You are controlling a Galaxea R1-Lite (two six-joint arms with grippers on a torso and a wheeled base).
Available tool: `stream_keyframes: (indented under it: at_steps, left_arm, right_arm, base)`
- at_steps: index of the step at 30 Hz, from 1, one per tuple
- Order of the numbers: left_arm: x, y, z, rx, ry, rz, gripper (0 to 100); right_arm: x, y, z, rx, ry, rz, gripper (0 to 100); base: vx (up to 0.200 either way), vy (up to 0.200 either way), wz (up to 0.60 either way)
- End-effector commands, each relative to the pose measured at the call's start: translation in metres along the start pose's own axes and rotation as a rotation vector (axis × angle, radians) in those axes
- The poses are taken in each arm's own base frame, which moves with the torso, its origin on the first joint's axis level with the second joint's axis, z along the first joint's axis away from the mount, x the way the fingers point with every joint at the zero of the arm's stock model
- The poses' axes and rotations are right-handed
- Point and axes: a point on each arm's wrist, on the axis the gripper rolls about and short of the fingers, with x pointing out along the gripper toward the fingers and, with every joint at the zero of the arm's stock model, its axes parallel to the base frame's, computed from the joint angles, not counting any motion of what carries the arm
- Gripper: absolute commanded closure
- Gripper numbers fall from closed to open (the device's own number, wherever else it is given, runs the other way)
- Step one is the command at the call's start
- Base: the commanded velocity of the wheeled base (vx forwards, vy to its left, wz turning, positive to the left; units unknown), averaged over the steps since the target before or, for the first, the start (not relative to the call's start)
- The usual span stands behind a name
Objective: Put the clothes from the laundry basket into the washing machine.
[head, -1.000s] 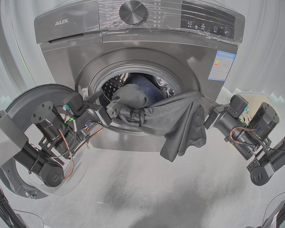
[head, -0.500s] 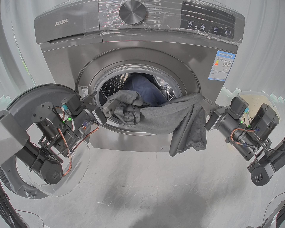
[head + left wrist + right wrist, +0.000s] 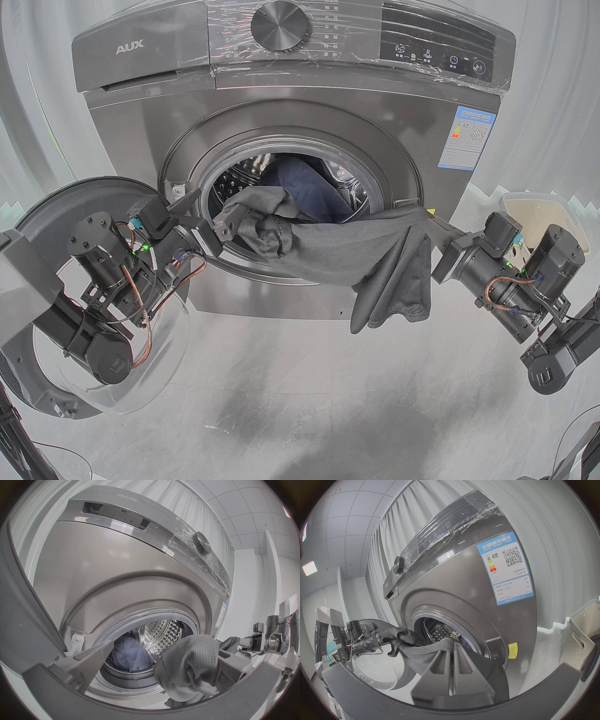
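A dark grey garment (image 3: pixel 350 250) hangs stretched across the front of the washing machine (image 3: pixel 281 119), across the lower part of the drum opening. Its left end is draped over one finger of my left gripper (image 3: pixel 219 205), whose fingers stand wide apart at the left rim of the opening. In the left wrist view the garment (image 3: pixel 190 661) covers the far finger of the left gripper (image 3: pixel 165 650). My right gripper (image 3: pixel 431 220) is shut on the garment's right end beside the opening; the right gripper (image 3: pixel 453 658) pinches the cloth (image 3: pixel 425 655). A blue garment (image 3: pixel 306 187) lies inside the drum.
The round washer door (image 3: pixel 75 206) stands open at the left, behind my left arm. A cream laundry basket (image 3: pixel 540 212) stands on the floor at the right of the machine, seen also as the basket (image 3: pixel 586 630) in the right wrist view. Grey floor lies in front.
My left gripper has drawn back a little to the left from the drum mouth, and the bunched end of the garment has flattened and stretched. The right gripper has sunk slightly.
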Motion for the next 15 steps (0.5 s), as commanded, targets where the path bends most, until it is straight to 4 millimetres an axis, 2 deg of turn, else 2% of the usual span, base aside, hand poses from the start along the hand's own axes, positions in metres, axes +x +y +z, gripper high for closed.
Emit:
stream_keyframes:
  at_steps: [1, 4, 10, 13, 15]
  left_arm:
    - [0.000, -0.003, 0.001, -0.007, -0.003, -0.013, 0]
    - [-0.004, -0.025, 0.000, -0.030, 0.012, -0.075, 0]
    - [-0.020, -0.052, -0.005, -0.052, 0.063, -0.161, 0]
    - [-0.029, -0.061, -0.013, -0.060, 0.112, -0.212, 0]
    - [-0.044, -0.062, -0.026, -0.058, 0.196, -0.246, 0]
  right_arm:
    - [-0.001, 0.000, -0.009, 0.004, 0.036, 0.000, 100]
    - [-0.002, 0.002, -0.027, 0.014, 0.097, 0.008, 100]
    - [0.001, 0.001, -0.039, 0.018, 0.131, 0.002, 100]
    - [0.001, -0.001, -0.044, 0.018, 0.149, -0.005, 100]
    - [0.002, -0.004, -0.048, 0.019, 0.160, -0.014, 100]
  base:
    - [0.000, 0.000, 0.00]
    - [0.000, 0.000, 0.00]
    - [0.000, 0.000, 0.00]
    - [0.000, 0.000, 0.00]
    - [0.000, 0.000, 0.00]
